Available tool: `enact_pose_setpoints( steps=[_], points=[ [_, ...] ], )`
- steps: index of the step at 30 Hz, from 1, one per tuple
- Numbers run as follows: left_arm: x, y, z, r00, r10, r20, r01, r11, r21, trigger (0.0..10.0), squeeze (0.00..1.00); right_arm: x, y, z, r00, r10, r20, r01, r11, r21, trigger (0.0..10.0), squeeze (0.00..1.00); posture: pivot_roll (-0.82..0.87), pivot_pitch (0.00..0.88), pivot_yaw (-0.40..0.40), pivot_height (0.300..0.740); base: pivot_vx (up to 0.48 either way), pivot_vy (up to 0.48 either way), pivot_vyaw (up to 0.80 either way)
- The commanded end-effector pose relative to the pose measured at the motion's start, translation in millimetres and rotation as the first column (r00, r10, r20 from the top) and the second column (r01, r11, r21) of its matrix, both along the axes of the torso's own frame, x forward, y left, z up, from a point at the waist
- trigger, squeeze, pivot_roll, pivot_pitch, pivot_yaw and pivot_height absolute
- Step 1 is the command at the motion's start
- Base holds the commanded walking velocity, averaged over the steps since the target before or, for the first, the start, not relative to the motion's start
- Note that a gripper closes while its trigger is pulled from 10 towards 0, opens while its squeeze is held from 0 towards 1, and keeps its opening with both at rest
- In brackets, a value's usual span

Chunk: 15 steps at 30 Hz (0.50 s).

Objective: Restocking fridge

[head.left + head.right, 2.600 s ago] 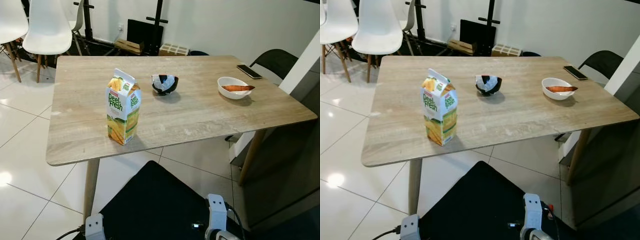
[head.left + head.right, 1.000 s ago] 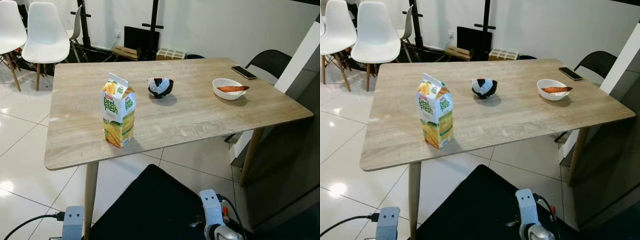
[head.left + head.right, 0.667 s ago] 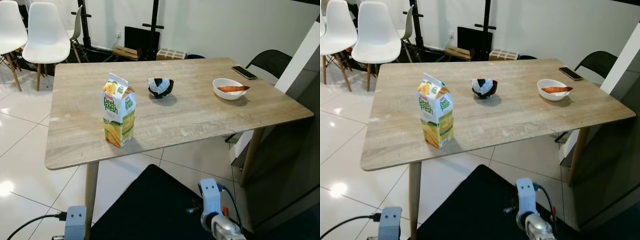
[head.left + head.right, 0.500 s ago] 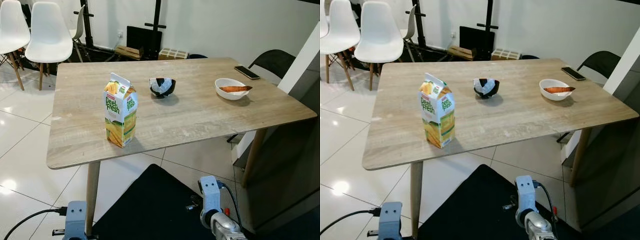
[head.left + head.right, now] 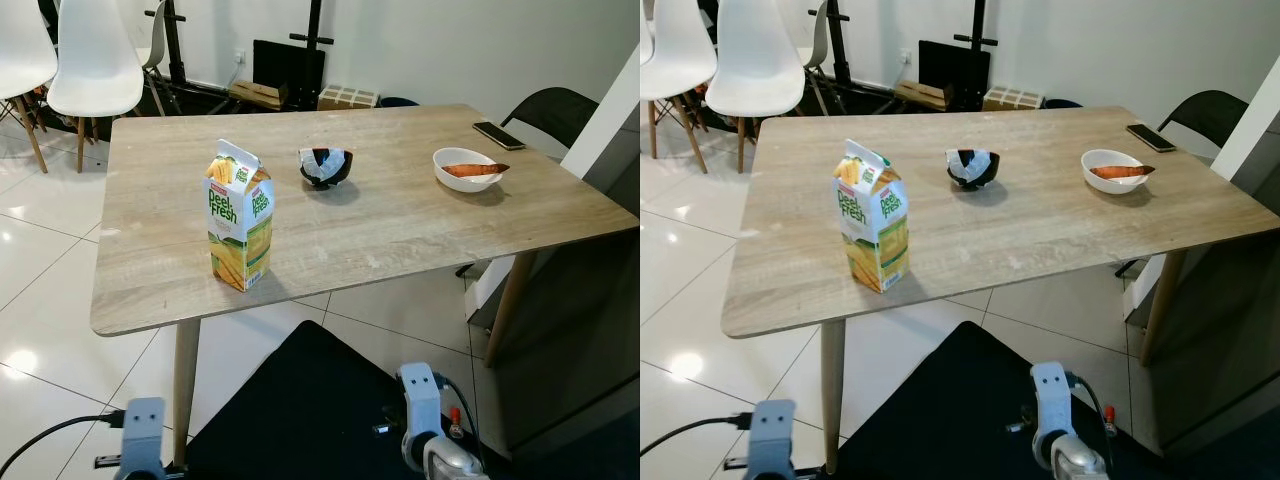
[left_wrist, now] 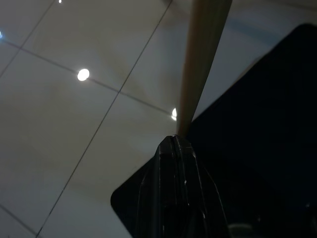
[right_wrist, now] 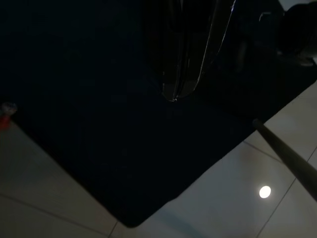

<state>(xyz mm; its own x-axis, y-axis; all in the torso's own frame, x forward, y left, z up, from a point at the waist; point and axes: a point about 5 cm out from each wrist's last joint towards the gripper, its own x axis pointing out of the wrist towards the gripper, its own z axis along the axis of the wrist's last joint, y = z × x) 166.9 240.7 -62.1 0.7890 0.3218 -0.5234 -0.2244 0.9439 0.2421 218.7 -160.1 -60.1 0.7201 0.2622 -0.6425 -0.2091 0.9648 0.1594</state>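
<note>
Left gripper hangs low at the robot's side under the table edge, fingers pressed together, tips pointing at the tiled floor beside a wooden table leg; it holds nothing and touches nothing. The juice carton stands upright on the wooden table near the front-left corner, long axis vertical, gable top up, printed faces turned toward the robot. From both grippers it lies up and forward, well apart, across the table edge; it sits on the robot's left half, so the left arm looks like the nearer one for a side grasp, judging from the head views. Further back toward the middle sits a small dark bowl with something white in it, then a white bowl with an orange item, and a phone at the far right corner. Right gripper also hangs low, very dark, over the black mat; fingers look pressed together and empty. Nothing gripped yet, carton untouched, left arm has begun to move and lift
</note>
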Motion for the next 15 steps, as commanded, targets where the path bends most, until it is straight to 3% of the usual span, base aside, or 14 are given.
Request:
enact_pose_setpoints(
  steps=[1,5,9,15],
  points=[
    [-1.4,1.0,-1,1.0,0.002,-0.013,-0.002,1.0,-0.012,10.0,0.0,-3.7,-0.8,-3,1.0,0.003,-0.021,-0.003,1.0,0.0,10.0,0.0,0.04,0.065,-0.106,0.74,0.0,0.0,0.0],
    [-3.4,-7.4,-6,0.998,-0.045,-0.052,0.043,0.999,-0.033,10.0,0.0,2.4,-4.9,1,1.0,-0.028,-0.004,0.028,1.0,0.011,10.0,0.0,-0.01,0.089,-0.066,0.74,0.0,0.0,0.0],
    [-7.3,-6.4,-9,0.987,-0.115,-0.11,0.118,0.993,0.017,10.0,0.0,9.4,-10.3,5,0.991,-0.134,0.006,0.133,0.99,0.038,10.0,0.0,0.0,0.093,-0.077,0.74,0.0,0.0,0.0],
    [-1.6,1.1,-4,0.991,-0.1,-0.086,0.103,0.994,0.032,10.0,0.0,7.1,-3.6,3,0.998,-0.063,-0.006,0.063,0.998,0.017,10.0,0.0,0.0,0.102,-0.088,0.74,0.0,0.0,0.0]
  ],
)
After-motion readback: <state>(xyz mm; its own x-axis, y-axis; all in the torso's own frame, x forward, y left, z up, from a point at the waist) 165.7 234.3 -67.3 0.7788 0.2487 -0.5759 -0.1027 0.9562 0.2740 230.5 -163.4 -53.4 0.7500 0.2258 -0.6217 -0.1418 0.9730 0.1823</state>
